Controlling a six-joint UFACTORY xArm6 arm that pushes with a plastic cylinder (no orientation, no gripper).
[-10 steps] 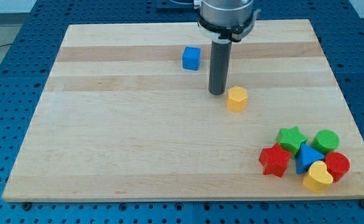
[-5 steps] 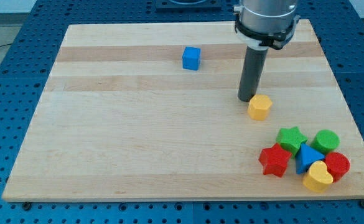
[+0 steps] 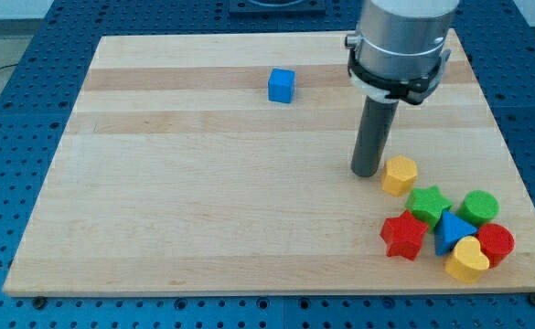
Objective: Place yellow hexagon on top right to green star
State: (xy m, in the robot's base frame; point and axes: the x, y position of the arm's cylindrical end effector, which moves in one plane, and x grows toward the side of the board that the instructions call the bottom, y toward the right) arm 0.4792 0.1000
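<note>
The yellow hexagon [image 3: 399, 175] lies on the wooden board, just up and left of the green star [image 3: 428, 204], close to it or touching. My tip [image 3: 368, 172] rests on the board right beside the hexagon's left side, touching or nearly so. The rod stands upright above it.
A cluster sits at the view's lower right: a red star [image 3: 403, 235], a blue triangle [image 3: 452, 231], a green cylinder [image 3: 479, 207], a red cylinder [image 3: 497, 242] and a yellow heart [image 3: 467, 260]. A blue cube [image 3: 282, 85] stands near the view's top middle. The board's right edge [image 3: 514, 164] is near.
My tip has moved right and down the view, pushing the yellow hexagon from mid-board to beside the green star. The other blocks have not moved.
</note>
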